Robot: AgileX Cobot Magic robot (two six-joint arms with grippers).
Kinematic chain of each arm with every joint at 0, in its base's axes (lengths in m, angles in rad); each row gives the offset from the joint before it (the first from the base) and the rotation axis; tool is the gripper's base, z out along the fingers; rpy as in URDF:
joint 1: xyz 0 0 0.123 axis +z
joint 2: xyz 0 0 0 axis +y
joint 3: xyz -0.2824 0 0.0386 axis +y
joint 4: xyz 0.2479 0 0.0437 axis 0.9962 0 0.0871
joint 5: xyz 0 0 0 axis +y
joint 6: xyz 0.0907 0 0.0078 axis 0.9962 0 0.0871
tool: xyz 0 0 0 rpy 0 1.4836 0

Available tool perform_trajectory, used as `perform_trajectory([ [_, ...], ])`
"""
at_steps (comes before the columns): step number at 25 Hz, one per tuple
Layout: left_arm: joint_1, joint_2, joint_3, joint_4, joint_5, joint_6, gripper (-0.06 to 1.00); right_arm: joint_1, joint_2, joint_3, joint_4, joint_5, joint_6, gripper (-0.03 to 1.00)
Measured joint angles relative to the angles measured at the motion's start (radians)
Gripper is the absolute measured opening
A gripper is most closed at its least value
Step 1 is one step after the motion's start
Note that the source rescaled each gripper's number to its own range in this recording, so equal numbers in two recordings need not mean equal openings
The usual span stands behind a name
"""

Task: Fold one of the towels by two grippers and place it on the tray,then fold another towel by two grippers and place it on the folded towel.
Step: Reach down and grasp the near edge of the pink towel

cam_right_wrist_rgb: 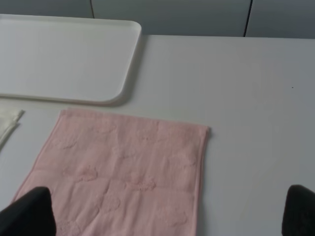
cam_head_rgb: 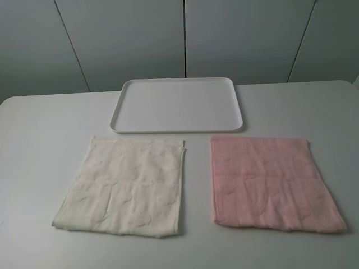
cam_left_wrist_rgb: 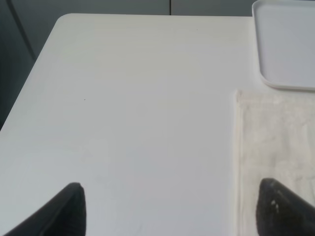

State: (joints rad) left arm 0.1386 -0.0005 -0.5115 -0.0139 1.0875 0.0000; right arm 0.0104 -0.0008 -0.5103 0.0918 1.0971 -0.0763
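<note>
On the table (cam_head_rgb: 45,129), the tray (cam_head_rgb: 176,106) lay toward the far side, the cream towel (cam_head_rgb: 126,188) and pink towel (cam_head_rgb: 269,185) flat before it, while the left gripper (cam_left_wrist_rgb: 170,196) and right gripper (cam_right_wrist_rgb: 168,196), cropped to their fingertips, stood spread wide, grasping nothing.

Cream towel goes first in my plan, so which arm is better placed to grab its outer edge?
Left: left fingers, open, frame the outer edge of the cream towel; right fingers face the pink towel.
</note>
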Motion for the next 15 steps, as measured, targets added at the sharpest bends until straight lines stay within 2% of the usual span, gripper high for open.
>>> perform_trajectory([
  [11, 0.000, 0.000, 0.000, 0.000, 0.000, 0.000, 0.92, 0.000, 0.000, 0.000, 0.000, 0.000, 0.000, 1.00],
  [15, 0.000, 0.001, 0.000, -0.036, 0.000, 0.070, 0.92, 0.000, 0.000, 0.000, 0.000, 0.000, 0.002, 1.00],
])
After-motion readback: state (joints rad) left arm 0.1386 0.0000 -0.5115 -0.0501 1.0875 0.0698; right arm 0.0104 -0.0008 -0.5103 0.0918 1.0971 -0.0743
